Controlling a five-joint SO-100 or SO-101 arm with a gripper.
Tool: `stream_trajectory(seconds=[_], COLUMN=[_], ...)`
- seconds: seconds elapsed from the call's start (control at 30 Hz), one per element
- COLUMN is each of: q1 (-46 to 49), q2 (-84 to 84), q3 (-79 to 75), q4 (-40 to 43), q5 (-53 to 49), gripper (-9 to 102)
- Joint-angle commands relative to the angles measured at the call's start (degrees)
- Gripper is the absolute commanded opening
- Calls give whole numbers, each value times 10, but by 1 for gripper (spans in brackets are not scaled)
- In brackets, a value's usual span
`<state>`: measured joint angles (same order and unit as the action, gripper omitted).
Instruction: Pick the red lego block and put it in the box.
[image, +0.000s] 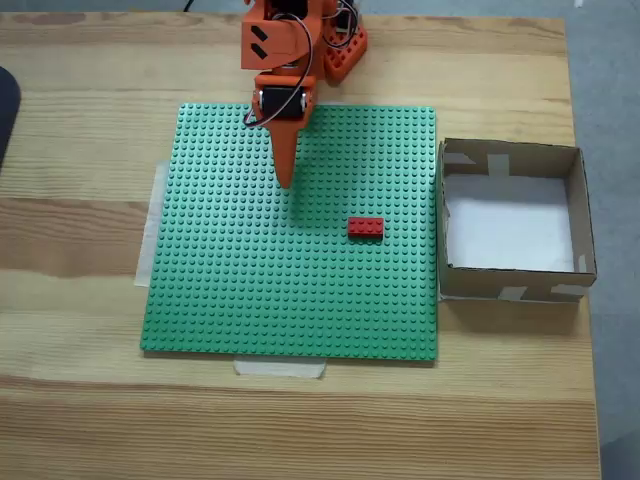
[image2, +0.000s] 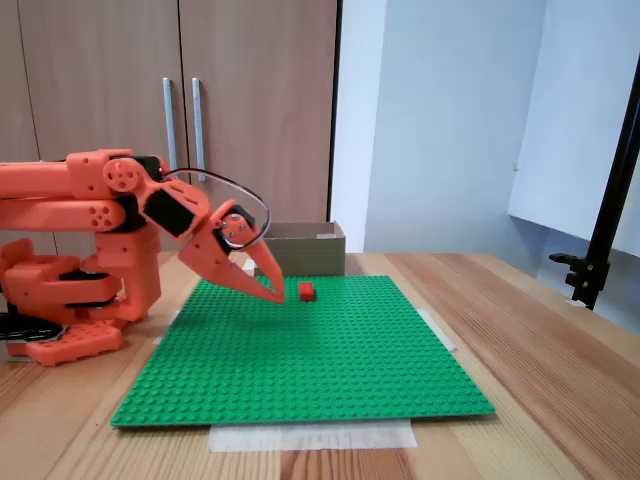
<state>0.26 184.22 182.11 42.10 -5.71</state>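
One brick: the red block (image: 365, 228) (image2: 307, 291) lies flat on the green baseplate, right of centre in the top-down fixed view, clear of everything else.
Baseplate: a big green studded plate (image: 250, 300) (image2: 320, 370) fastened to the worktop with pale tape at its near and left edges.
Worktop: light wood planks (image: 80, 420) (image2: 520, 330).
Pincer: orange, pointing down and forward (image: 285, 178) (image2: 272, 294), its tips drawn together to a single point with nothing between them; it hangs just above the plate, near the block but apart from it.
Arm: orange, folded low, its base (image2: 60, 310) at the plate's far edge in the top-down view.
Box: brown cardboard, white floor, pale tape patches (image: 580, 210) (image2: 310, 255), just beside the plate's right edge in the top-down view.
Background: wooden cupboard doors (image2: 230, 110) with metal handles.
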Motion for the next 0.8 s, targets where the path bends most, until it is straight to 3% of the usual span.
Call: stream_trajectory(seconds=[0.0, 0.4, 0.77], q1=[4, 11, 3], q2=[4, -18, -163], q3=[6, -57, -202], q4=[1, 45, 41], q5=[3, -26, 12], gripper=[-1, -1, -1])
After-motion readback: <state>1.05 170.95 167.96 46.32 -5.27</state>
